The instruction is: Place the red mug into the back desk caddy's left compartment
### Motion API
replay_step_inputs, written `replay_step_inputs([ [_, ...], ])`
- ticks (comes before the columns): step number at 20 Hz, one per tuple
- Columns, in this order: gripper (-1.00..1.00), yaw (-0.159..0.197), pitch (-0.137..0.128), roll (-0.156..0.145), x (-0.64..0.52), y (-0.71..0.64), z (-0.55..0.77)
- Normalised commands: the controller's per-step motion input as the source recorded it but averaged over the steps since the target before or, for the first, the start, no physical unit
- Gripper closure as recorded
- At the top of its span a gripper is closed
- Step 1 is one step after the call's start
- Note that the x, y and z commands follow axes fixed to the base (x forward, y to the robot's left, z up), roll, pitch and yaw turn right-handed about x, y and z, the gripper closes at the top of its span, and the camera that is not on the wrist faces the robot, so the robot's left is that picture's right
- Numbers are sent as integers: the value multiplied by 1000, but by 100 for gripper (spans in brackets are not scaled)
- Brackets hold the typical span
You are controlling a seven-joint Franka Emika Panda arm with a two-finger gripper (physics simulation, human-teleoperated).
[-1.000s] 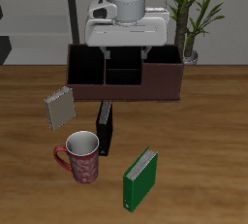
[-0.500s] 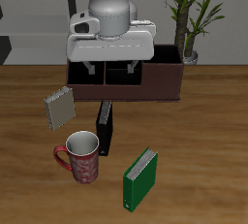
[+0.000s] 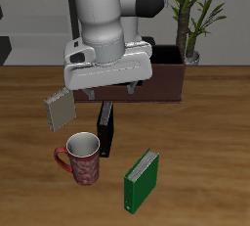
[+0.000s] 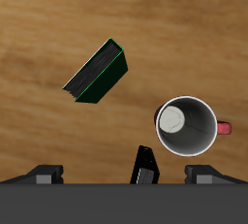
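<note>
One red mug (image 3: 80, 158) stands upright near the table's front edge, free of any hold, its open mouth facing up and its loop handle sticking out to the side. That posture suits a grasp from above: a finger could go inside the white rim and the other outside the wall, or the handle could be taken. In the wrist view the mug (image 4: 189, 126) shows as a pale ring with the red handle poking out, so the camera is looking nearly straight down at it.

The gripper (image 3: 109, 87) hangs well above the table, farther back than the mug, with its two fingers spread apart and nothing between them. It is apart from the mug, so I judge the reach as only under way.

Just beside the mug, towards the back, a black book (image 3: 104, 129) stands on edge; it is the nearest thing that could catch a finger on the way down. A green book (image 3: 142, 179) stands tilted near the front edge, on the mug's other side. A small grey notebook (image 3: 59, 108) leans farther back.

The back desk caddy (image 3: 164, 76) sits behind all of these, largely hidden by the arm, so its left compartment cannot be made out. A potted plant (image 3: 189, 20) rises behind it.
</note>
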Motion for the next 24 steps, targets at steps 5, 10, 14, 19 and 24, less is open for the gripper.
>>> replay_step_inputs([
  [5, -100, -1, 10, 23, 229, -76, -304],
  [10, -100, -39, -2, -12, 134, -79, -344],
  [14, -100, -27, 17, -17, 53, 31, -238],
  [19, -100, -41, 20, -25, 64, -37, -326],
  [24, -100, -19, 13, -17, 24, 6, -286],
])
